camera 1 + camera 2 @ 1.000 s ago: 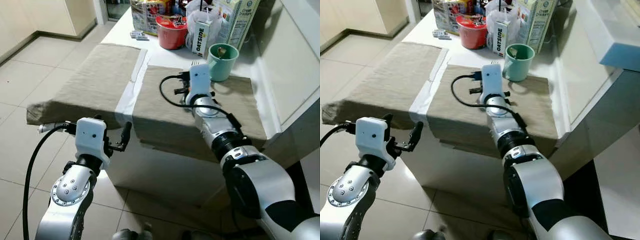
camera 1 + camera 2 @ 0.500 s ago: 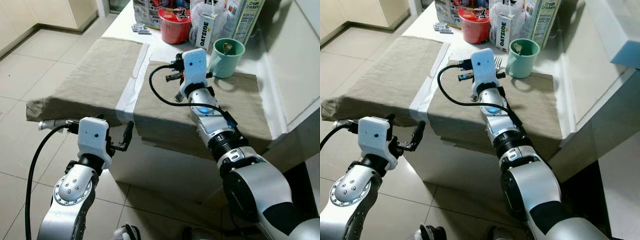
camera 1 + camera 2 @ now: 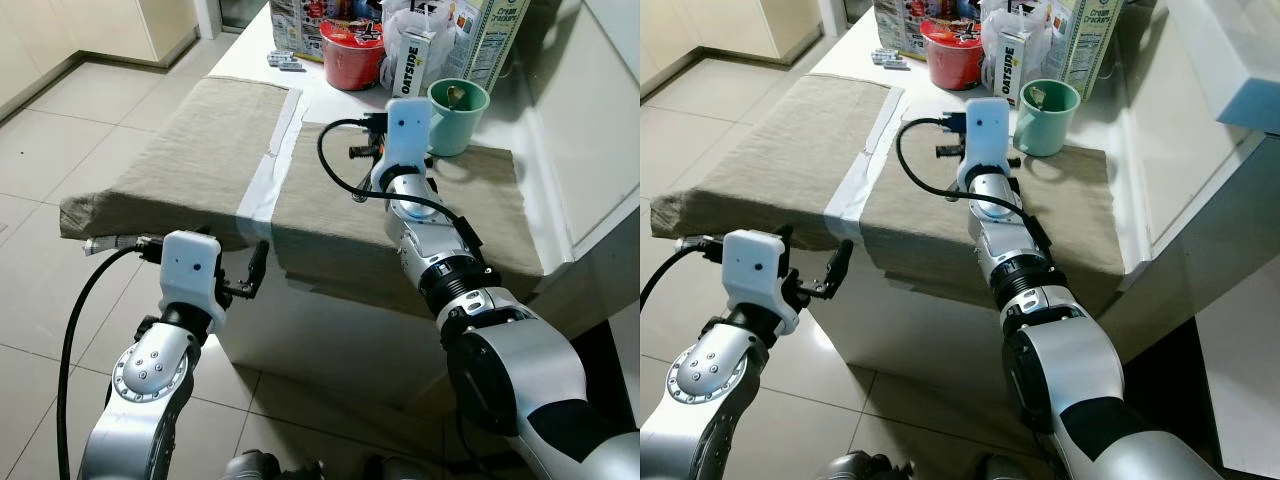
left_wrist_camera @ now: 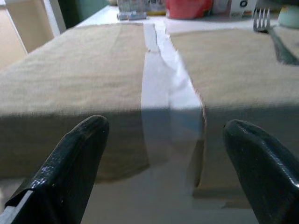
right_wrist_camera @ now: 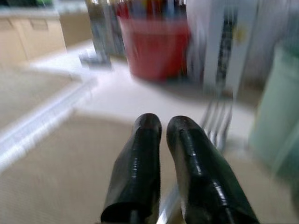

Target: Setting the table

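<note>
Currently left gripper [image 4: 163, 163] hangs wide open, near the table edge, below the left placemat [image 3: 190, 150]; nothing held. Right gripper [image 5: 163, 140] sits over the right placemat [image 3: 400, 210], fingers pinched nearly closed, fork [image 5: 217, 123] just beside them; can't tell if they grip its handle. Risk: blurred wrist view suggests fast motion, so the arm could clip the green cup [image 3: 458, 115] far right. Cup contents unclear. Red bowl [image 3: 352, 62] holds something, unclear.
</note>
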Controlling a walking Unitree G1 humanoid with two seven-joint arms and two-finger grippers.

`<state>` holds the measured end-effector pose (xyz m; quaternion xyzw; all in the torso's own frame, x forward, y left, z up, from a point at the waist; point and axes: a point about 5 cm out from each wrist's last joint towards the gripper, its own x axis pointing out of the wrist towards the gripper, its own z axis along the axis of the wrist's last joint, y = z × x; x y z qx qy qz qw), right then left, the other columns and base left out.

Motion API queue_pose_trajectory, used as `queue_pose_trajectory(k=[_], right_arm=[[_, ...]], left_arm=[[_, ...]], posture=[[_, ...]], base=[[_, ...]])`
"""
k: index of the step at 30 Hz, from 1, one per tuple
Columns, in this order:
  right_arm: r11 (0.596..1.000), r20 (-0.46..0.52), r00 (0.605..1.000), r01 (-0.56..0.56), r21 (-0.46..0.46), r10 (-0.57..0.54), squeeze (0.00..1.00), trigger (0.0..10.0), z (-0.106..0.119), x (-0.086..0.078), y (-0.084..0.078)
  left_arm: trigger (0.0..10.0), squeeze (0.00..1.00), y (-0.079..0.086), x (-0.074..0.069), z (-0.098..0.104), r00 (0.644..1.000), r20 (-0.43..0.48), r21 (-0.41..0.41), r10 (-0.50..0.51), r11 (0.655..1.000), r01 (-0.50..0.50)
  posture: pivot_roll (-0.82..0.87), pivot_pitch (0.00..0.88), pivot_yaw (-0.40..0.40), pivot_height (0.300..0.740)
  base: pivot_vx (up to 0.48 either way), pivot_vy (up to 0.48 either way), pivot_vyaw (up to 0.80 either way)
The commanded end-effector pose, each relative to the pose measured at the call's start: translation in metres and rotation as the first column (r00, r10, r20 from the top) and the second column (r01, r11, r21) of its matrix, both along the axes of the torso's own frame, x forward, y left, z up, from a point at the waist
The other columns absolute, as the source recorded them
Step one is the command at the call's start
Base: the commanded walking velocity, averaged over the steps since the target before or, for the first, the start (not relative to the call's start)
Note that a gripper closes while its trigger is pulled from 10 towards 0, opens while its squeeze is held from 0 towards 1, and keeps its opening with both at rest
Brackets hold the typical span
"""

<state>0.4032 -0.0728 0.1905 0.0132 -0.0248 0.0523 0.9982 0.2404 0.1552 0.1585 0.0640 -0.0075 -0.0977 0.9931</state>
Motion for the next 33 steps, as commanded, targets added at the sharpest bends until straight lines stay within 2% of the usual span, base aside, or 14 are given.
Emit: queue_pose_trajectory(k=[1,13,33], right_arm=[[1.0,-0.046,0.999,0.019,0.024,-0.018,1.0,10.0,-0.004,0.001,-0.002],[1.0,0.035,0.999,-0.005,-0.013,0.006,1.0,10.0,0.019,0.005,0.002],[1.0,0.048,0.999,-0.012,-0.014,0.013,1.0,10.0,0.021,0.004,0.006]], left_arm=[[10.0,0.0,-0.001,0.0,-0.003,1.0,-0.006,0.002,-0.003,1.0,0.003],[10.0,0.0,-0.001,0.003,-0.003,1.0,0.003,0.002,-0.005,1.0,0.005],[10.0,0.0,-0.001,0.004,-0.003,1.0,0.009,0.006,-0.006,1.0,0.006]], posture=[[0.03,0.11,0.001,0.74],[0.03,0.107,-0.002,0.74],[0.03,0.101,0.001,0.74]], base=[[0.0,0.0,0.0],[0.0,0.0,0.0],[0.0,0.0,0.0]])
